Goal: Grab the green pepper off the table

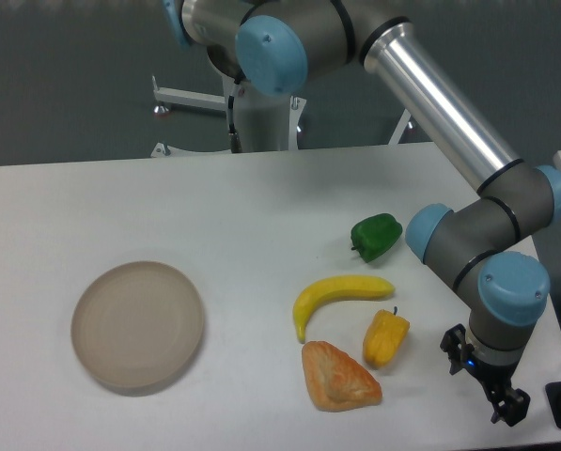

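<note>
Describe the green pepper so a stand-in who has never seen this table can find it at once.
Start at the white table and go to the food cluster on its right half, away from the round beige plate. The green pepper lies at the far end of that cluster, just beyond the banana. It is the only dark green item: small, glossy and lumpy, unlike the yellow-orange pepper and the pastry.

A round beige plate (137,325) lies at the left. To its right are a banana (340,295), a yellow-orange pepper (384,339) and, nearest, a croissant (338,377).
</note>
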